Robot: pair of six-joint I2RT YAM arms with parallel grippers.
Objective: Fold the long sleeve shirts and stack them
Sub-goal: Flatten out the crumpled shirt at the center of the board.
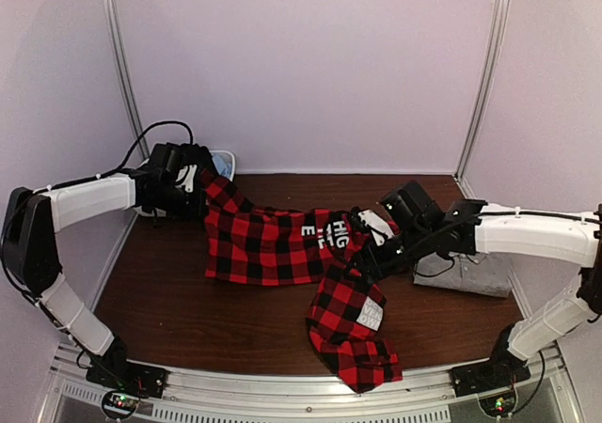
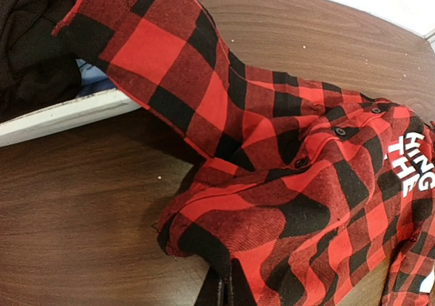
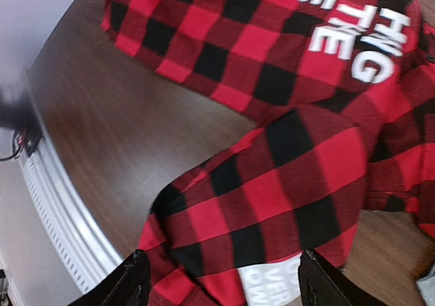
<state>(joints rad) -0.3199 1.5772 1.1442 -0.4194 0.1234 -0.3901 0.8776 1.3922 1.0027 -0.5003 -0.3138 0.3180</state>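
The red-and-black check flannel shirt (image 1: 273, 244) lies crumpled across the middle of the brown table (image 1: 160, 301), white lettering (image 1: 324, 227) facing up. One part with a white label (image 1: 370, 315) trails toward the front edge. My left gripper (image 1: 199, 190) is shut on the shirt's raised left end, where cloth (image 2: 272, 204) runs into the closed fingertips (image 2: 228, 285). My right gripper (image 1: 365, 254) hovers open over the shirt's middle. Its two fingers (image 3: 136, 279) stand wide apart above the label (image 3: 272, 282), holding nothing. The plain grey shirt (image 1: 470, 274) lies folded at the right, partly under my right arm.
A white tub (image 1: 226, 160) holding dark cloth stands at the back left, its rim (image 2: 61, 115) right beside the held shirt end. A black cable (image 1: 141, 141) loops behind the left arm. Metal posts (image 1: 120, 56) flank the back wall. A metal rail (image 1: 301, 390) runs along the front edge.
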